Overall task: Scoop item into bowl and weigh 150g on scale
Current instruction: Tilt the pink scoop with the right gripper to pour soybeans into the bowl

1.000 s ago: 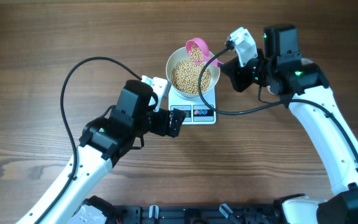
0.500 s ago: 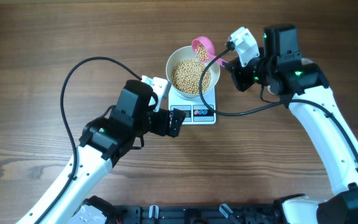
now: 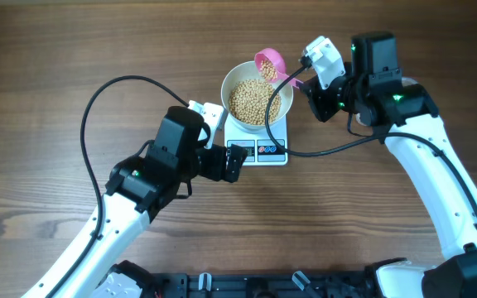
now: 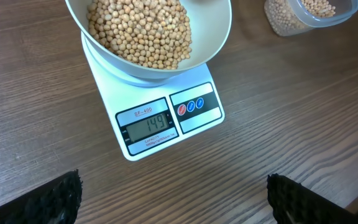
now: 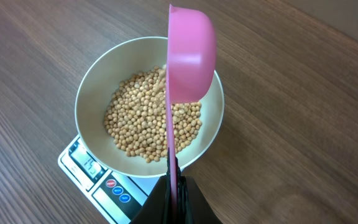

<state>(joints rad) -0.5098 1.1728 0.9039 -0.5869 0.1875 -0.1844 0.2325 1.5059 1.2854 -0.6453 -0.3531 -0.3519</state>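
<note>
The white bowl (image 3: pixel 233 79) heaped with tan beans (image 3: pixel 253 101) stands on the white scale (image 3: pixel 240 137). In the left wrist view the scale's display (image 4: pixel 149 127) reads 149, under the bowl (image 4: pixel 219 28) of beans (image 4: pixel 140 31). My right gripper (image 3: pixel 306 81) is shut on the handle of a pink scoop (image 3: pixel 269 64). The scoop (image 5: pixel 190 56) is turned on its side over the bowl's far rim (image 5: pixel 91 87), above the beans (image 5: pixel 135 121), with its handle between the shut jaws of the right gripper (image 5: pixel 176 186). My left gripper (image 3: pixel 237 161) stands open and empty in front of the scale (image 4: pixel 194 127), well above the table (image 4: pixel 174 202).
A clear plastic tub (image 4: pixel 309 14) with more beans sits to the right of the bowl in the left wrist view. Black cables loop over the wooden table (image 3: pixel 56 50) by both arms. The scale's buttons (image 5: pixel 115 190) face the front.
A second ago the scoop faced up with beans in it; it has since rolled onto its side and shifted slightly toward the bowl's rim. The left arm has not moved.
</note>
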